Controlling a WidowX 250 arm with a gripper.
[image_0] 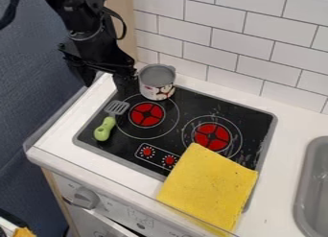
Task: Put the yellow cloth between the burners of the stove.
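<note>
The black gripper [105,79] hangs at the upper left, over the stove's back left corner and left of the pot, its two fingers spread apart with nothing between them. A flat yellow cloth [210,188] lies across the front right part of the black stove [186,102] and over the white counter's front edge. Its top corner touches the front of the right burner [212,136]. The left burner [146,114] is uncovered. The gripper is well away from the cloth, behind it and to the left.
A grey-rimmed pot [157,82] stands at the stove's back left, close beside the gripper. A green-handled spatula [106,128] lies on the stove's left side. White tiles [243,39] rise behind the counter, and a grey sink [312,183] is at the right.
</note>
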